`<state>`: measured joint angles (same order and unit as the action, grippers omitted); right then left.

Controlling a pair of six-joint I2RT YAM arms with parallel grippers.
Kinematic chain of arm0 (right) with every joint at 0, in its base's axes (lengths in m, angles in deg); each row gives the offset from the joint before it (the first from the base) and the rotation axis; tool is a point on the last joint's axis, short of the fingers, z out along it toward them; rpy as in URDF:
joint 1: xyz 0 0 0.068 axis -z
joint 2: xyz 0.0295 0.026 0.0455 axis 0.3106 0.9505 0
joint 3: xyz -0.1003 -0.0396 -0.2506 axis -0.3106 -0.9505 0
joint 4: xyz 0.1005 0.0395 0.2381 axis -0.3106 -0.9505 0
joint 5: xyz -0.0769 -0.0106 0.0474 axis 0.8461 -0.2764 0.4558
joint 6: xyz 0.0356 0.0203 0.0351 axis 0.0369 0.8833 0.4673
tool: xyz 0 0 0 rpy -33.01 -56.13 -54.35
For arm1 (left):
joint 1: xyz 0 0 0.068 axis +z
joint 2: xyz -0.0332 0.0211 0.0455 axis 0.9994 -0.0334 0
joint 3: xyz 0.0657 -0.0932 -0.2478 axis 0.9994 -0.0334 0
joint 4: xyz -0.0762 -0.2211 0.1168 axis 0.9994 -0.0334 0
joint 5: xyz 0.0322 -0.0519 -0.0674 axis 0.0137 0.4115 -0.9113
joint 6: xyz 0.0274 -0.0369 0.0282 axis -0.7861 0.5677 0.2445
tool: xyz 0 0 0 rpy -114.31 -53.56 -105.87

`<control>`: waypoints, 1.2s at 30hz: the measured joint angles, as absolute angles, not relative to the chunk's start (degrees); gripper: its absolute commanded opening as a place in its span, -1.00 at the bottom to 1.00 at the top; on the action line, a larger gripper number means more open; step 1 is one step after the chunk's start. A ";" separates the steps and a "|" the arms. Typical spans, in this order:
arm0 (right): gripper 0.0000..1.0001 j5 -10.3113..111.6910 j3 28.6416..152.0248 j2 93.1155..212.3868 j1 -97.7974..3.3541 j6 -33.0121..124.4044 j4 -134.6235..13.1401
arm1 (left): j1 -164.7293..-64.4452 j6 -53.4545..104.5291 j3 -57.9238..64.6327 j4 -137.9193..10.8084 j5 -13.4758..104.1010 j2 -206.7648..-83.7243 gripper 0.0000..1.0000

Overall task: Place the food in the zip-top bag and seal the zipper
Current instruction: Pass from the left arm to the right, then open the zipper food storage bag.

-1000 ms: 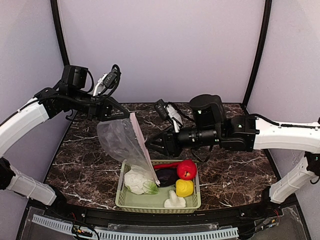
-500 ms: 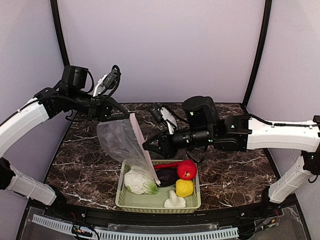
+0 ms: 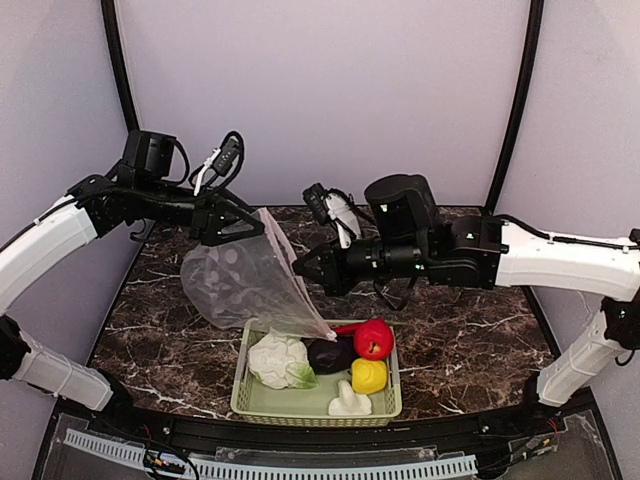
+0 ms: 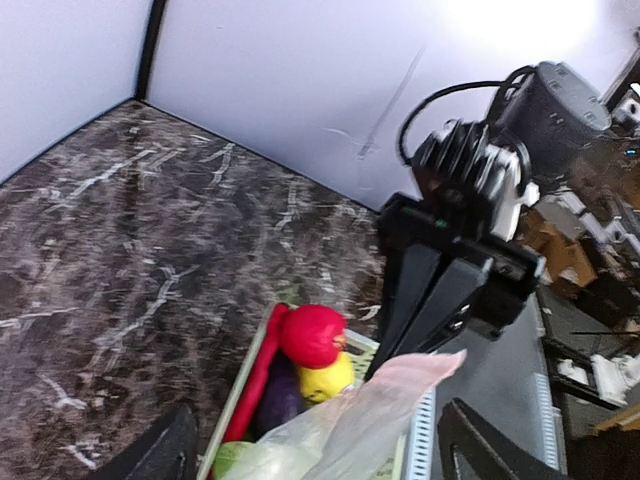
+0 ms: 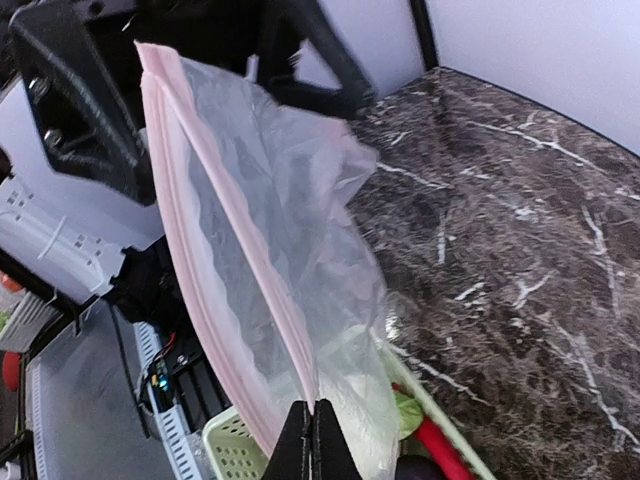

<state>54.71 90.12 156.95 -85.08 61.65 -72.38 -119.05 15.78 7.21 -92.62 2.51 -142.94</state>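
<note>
The clear zip-top bag [image 3: 240,285] hangs above the table, with its pinkish zipper [image 5: 230,230] slanting down toward the basket. My right gripper [image 5: 312,420] is shut on that strip partway along the mouth [image 3: 300,268]. My left gripper [image 3: 250,225] stands open, and the bag's upper corner [image 4: 430,365] lies loose between its wide-apart fingers [image 4: 470,445]. The food sits in the pale green basket [image 3: 243,390]: cauliflower [image 3: 278,362], eggplant [image 3: 332,353], red pepper [image 3: 373,340], red chili [image 3: 345,328], yellow pepper [image 3: 369,376] and mushroom [image 3: 348,403].
The basket stands at the table's near edge, partly under the bag's lower corner. Dark marble tabletop [image 3: 470,330] spreads to the right and behind. Grey walls with black corner posts close in the back and sides.
My left gripper has opened and let go of the bag's top corner. My right gripper has shut on the zip strip, and the bag has tilted, its lower corner swinging right over the basket.
</note>
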 measured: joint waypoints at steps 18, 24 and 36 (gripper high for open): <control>-1.00 75.15 93.13 144.38 -67.28 61.21 -90.19 | -119.05 25.84 4.20 -89.60 26.85 -129.85 0.89; -1.00 72.18 92.78 145.47 -67.26 61.49 -89.95 | -119.05 32.70 -3.76 -83.81 25.96 -129.17 0.83; -1.00 60.57 90.55 156.44 -68.42 64.77 -80.86 | -121.89 46.49 -16.48 -69.74 28.25 -128.84 0.76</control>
